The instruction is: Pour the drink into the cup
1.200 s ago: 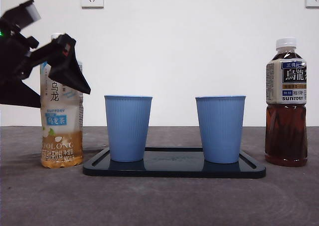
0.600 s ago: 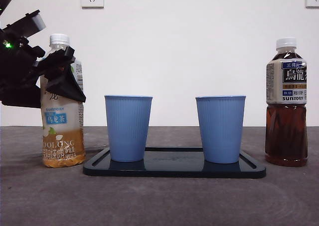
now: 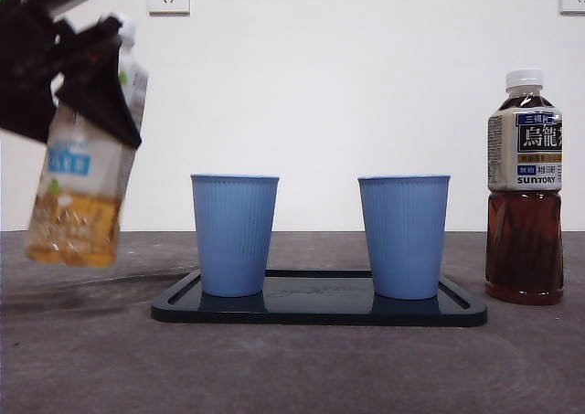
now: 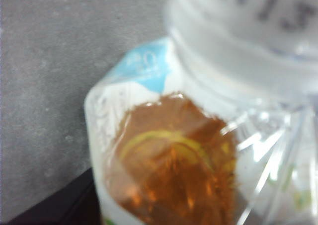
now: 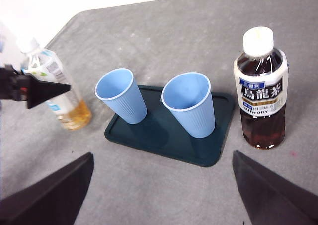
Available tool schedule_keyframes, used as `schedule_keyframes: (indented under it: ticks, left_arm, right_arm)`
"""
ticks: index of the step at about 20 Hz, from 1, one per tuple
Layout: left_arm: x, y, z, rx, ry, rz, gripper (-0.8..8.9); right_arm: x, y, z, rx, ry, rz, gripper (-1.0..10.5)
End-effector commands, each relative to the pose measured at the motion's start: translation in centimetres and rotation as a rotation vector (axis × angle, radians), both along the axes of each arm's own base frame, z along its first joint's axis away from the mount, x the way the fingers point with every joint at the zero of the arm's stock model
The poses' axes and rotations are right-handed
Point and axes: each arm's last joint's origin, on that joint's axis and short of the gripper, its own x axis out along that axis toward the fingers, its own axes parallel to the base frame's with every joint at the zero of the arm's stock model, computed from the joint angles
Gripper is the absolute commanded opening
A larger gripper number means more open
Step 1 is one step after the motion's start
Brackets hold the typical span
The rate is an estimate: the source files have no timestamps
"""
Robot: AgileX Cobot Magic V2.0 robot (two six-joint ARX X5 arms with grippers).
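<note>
Grey tabletop (image 3: 292,368) below, and the pale oolong bottle (image 3: 82,172) has been lifted clear and tilted, clamped in the left gripper (image 3: 87,85). Transport toward the nearer blue cup (image 3: 235,234) is judged underway. The right gripper (image 5: 159,195) is held wide open, waiting.

pale oolong bottle (image 3: 84,149): white-labelled, about a quarter full, tilted, lifted off the surface, left of cups | blue ribbed cups (image 3: 235,234), (image 3: 403,236): upright, side by side on dark tray
</note>
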Motion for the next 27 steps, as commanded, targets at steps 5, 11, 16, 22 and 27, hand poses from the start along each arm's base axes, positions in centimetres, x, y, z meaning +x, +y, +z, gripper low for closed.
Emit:
schedule_keyframes:
  ticks: [5,11,16,22,27]
  left_arm:
    - [0.3,-2.6,6.1,0.379,0.014,-0.014,2.16]
    - [1.3,-6.6,7.5,0.734,0.029,0.040,2.16]
    - [2.5,-10.1,4.8,1.008,0.085,0.030,2.16]
    - [3.1,-12.8,0.5,1.214,0.149,0.030,2.16]
    - [3.1,-13.3,-0.9,1.276,0.179,0.032,2.16]
  right_arm:
    - [-0.1,0.0,0.4,-0.005,-0.028,0.008,4.5]
    - [-0.1,0.0,0.4,-0.012,-0.033,0.012,4.5]
    - [-0.1,0.0,0.4,-0.012,-0.032,0.013,4.5]
    - [-0.1,0.0,0.4,-0.011,-0.029,0.018,4.5]
    - [-0.1,0.0,0.4,-0.013,-0.030,0.019,4.5]
